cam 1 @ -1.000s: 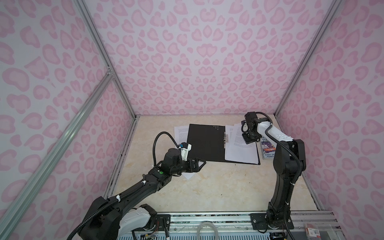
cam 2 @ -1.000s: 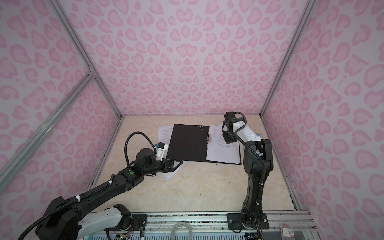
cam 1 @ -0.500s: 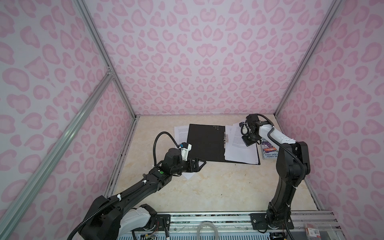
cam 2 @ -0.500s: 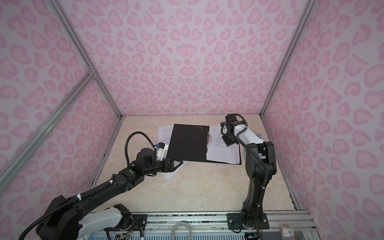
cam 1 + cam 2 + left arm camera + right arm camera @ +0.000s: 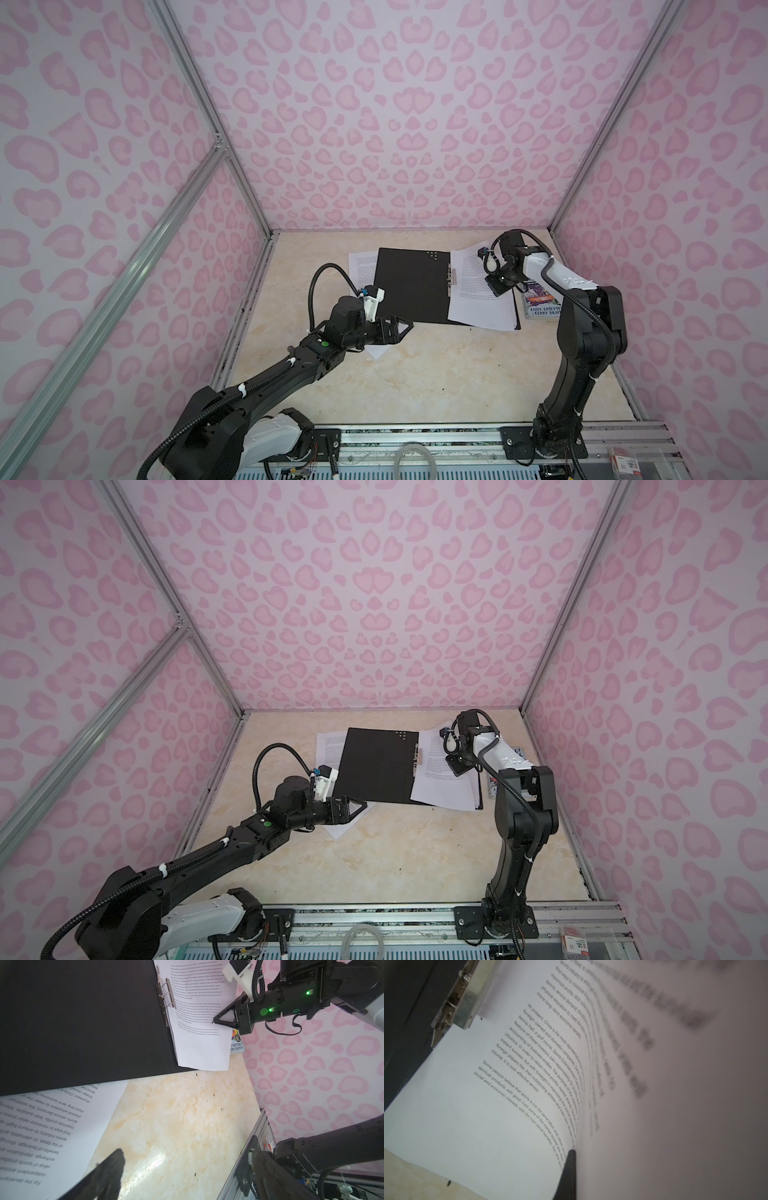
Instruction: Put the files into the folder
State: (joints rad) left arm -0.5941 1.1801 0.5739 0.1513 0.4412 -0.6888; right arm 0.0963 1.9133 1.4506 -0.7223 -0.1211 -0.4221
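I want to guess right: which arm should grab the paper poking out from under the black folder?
Left. The left gripper hovers open over the near corner of that paper. The right gripper is shut, down on the sheets inside the folder.

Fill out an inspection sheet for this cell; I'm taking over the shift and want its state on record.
Surface: beige marbled tabletop, a few dark specks.
Job's things: folder lies open, black inside up; top sheet on its right half, right side curled up; loose sheet sticks out from under its left cover.
Clutter: paperback book beside the folder's right edge.
Pincers: left pincer open, empty, near the folder's near left corner; right pincer shut on the top sheet.
Cables: black hose loops above the left arm, second hose runs down the right arm; no snag seen.
Surroundings: pink heart-print walls, aluminium frame.
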